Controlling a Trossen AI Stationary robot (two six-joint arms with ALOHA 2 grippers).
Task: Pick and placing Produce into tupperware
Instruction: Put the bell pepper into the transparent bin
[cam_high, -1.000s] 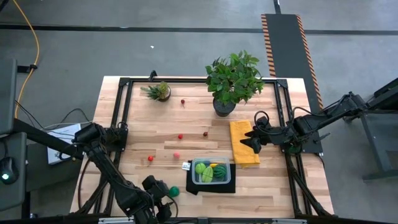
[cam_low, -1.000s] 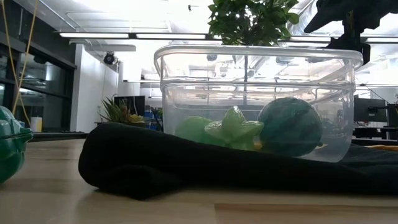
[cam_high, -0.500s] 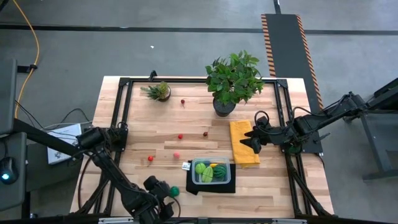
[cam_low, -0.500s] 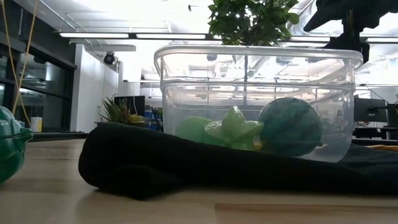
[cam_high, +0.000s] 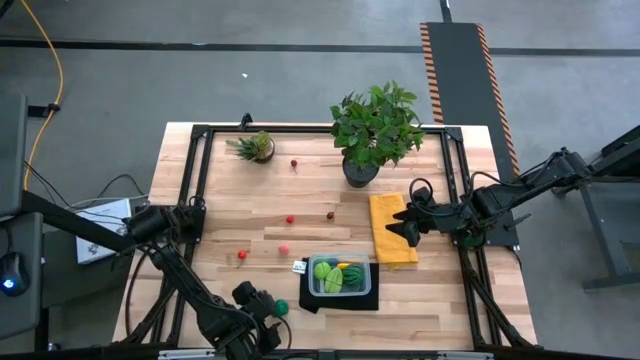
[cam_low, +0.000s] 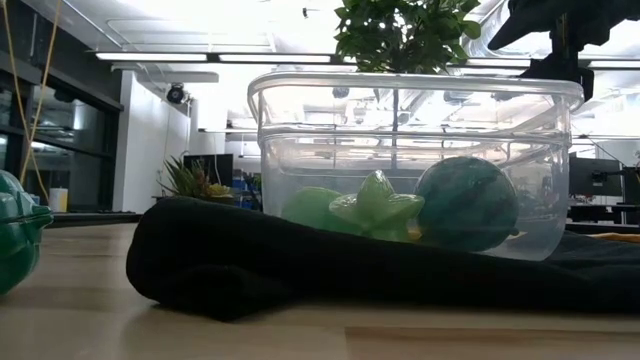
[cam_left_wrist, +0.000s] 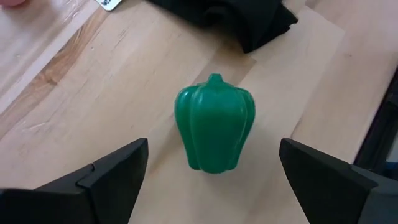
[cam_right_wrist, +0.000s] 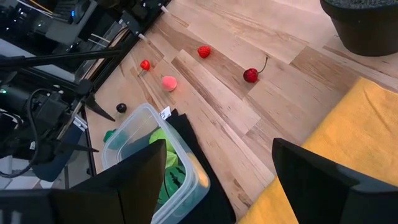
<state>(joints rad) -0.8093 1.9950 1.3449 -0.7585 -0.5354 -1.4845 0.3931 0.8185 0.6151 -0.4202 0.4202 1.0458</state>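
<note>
Left gripper (cam_left_wrist: 211, 171) hangs low at the near edge of the table with its fingers spread wide, and a green toy pepper (cam_left_wrist: 214, 130) lies on the bare wood just ahead of them, centred in the gap but touched by neither finger. Beyond the pepper, a little farther from this gripper, is the folded black mat (cam_high: 345, 297), and on it stands the clear tupperware (cam_high: 339, 276), which already holds several green pieces of produce (cam_low: 375, 212) (one is dark and striped like a melon).

Right gripper (cam_high: 407, 226) hovers above the yellow cloth (cam_high: 392, 231), well apart from the container, fingers also parted and holding nothing. Ahead of it on the wood lie loose pieces: a cherry (cam_right_wrist: 251, 74), a strawberry (cam_right_wrist: 204, 51), a pink piece (cam_right_wrist: 169, 83), a small red one (cam_right_wrist: 145, 65) and a dark berry (cam_right_wrist: 121, 107) near the container's corner.
</note>
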